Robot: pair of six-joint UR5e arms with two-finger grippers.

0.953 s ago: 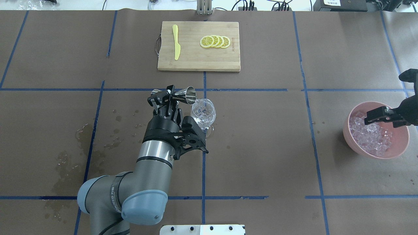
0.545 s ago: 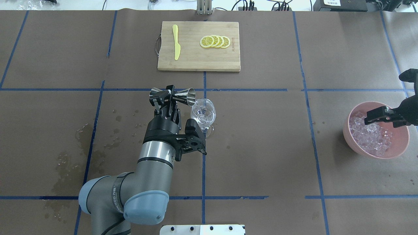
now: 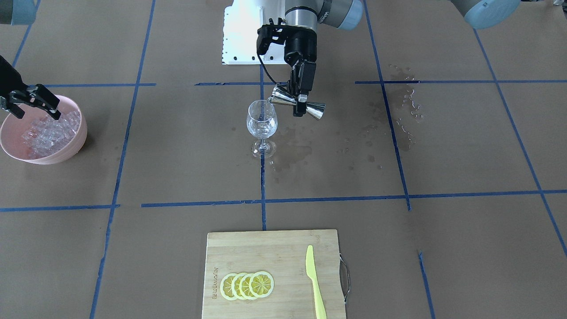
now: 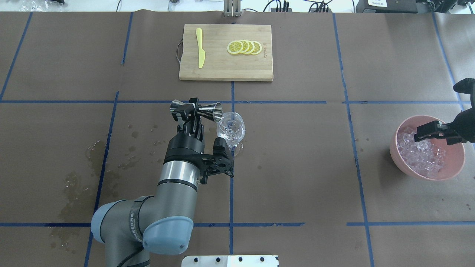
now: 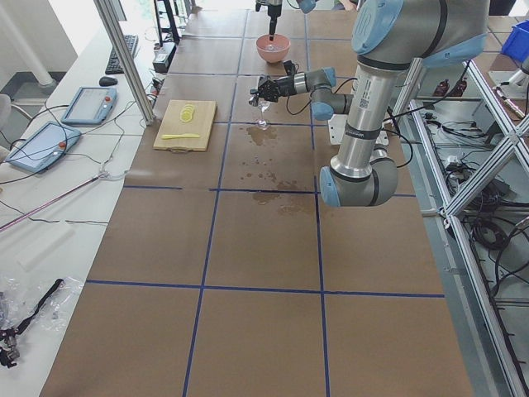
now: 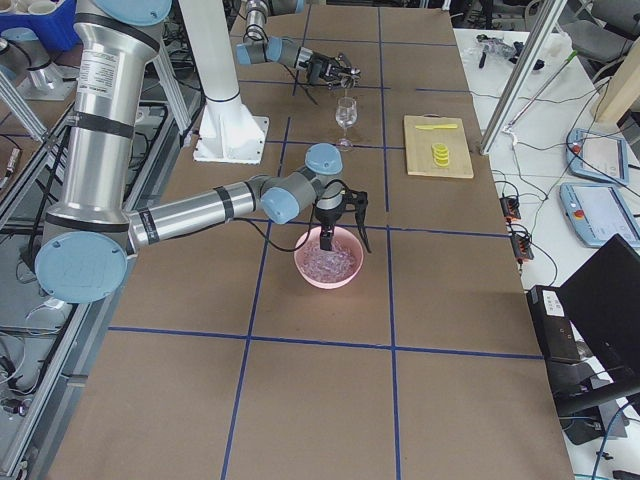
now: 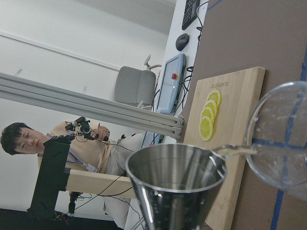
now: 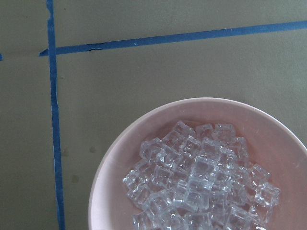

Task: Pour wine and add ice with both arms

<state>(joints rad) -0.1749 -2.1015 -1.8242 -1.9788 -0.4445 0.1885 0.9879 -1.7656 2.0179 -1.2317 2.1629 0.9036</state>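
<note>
My left gripper [image 4: 193,107] is shut on a steel jigger [image 4: 209,109], held on its side with its mouth at the rim of the wine glass [image 4: 231,129]. In the left wrist view the jigger [image 7: 175,182] shows a thin clear tongue of wine at its lip, reaching the glass [image 7: 283,139]. The glass [image 3: 262,122] stands upright with a little near-colourless liquid. My right gripper [image 4: 426,133] hangs open and empty just above the ice [image 4: 419,154] heaped in a pink bowl [image 4: 454,168]. The ice [image 8: 201,182] shows in the lower part of the right wrist view.
A bamboo cutting board [image 4: 222,70] at the far side carries lemon slices [image 4: 245,47] and a yellow knife [image 4: 200,48]. Wet spill patches [image 4: 92,155] mark the paper on the left. A person shows behind the table in the left wrist view.
My left wrist has rolled a little, and the jigger lies closer to level. The right arm has not moved.
</note>
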